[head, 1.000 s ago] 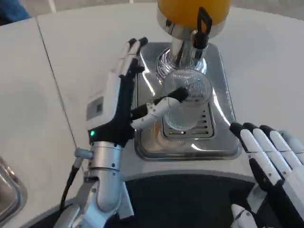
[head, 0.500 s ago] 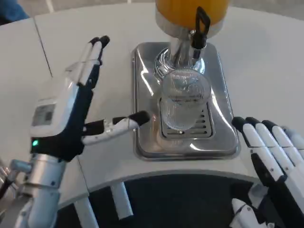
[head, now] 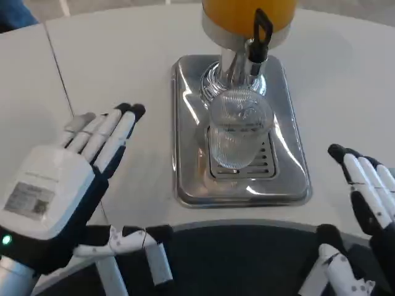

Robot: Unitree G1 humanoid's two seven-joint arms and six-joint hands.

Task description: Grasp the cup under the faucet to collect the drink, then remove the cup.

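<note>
The left hand (head: pixel 58 185) had let go of the ribbed clear plastic cup (head: pixel 237 132) and drawn back, fingers spread and empty; the right hand (head: pixel 370 197) waited, fingers apart, so the cup stood ungrasped under the black-handled faucet (head: pixel 258 37)

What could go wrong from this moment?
1. The clear cup stands ungripped under the faucet; a sideways approach by the left robot hand may tip it on the drip tray.
2. The cup looks empty, so it may be removed without drink.
</note>
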